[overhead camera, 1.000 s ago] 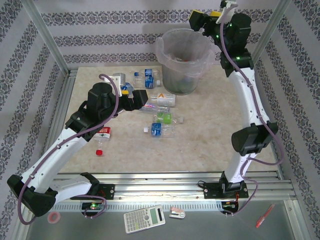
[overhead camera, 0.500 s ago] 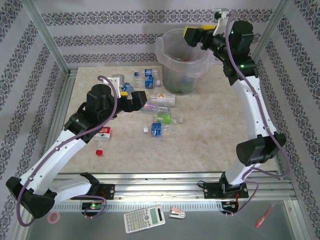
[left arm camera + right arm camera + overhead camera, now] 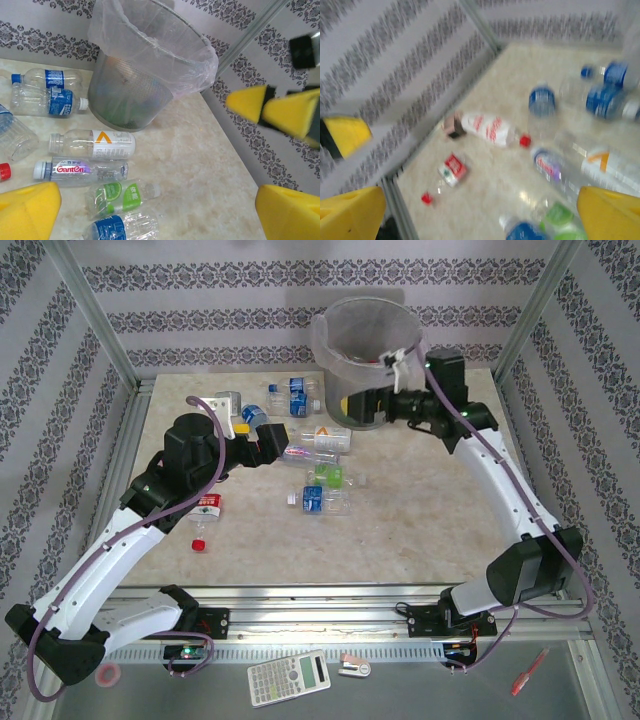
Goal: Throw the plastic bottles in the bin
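The bin [image 3: 365, 360], a dark mesh basket with a clear bag, stands at the back of the table; the left wrist view shows its mesh wall [image 3: 135, 82]. Several plastic bottles lie left of it: an orange-marked one [image 3: 322, 438] [image 3: 92, 144], a Ganten one [image 3: 80, 171], a green-labelled one [image 3: 330, 477] [image 3: 120, 197], blue-labelled ones [image 3: 292, 392] [image 3: 47, 101] and a red-labelled one [image 3: 206, 508] [image 3: 452, 170]. My left gripper [image 3: 270, 438] [image 3: 160, 215] hovers open over the bottles. My right gripper [image 3: 352, 405] [image 3: 480, 215] hangs open in front of the bin, holding nothing.
A small pinkish box-like item [image 3: 228, 400] lies at the back left, and a red cap [image 3: 198, 545] sits nearer the front. Metal frame posts stand at the table corners. A calculator [image 3: 288, 677] and a red pen [image 3: 527, 672] lie below the front rail.
My right arm has swung down from above the bin's rim to in front of the bin, facing the bottles. My left arm has shifted slightly left.
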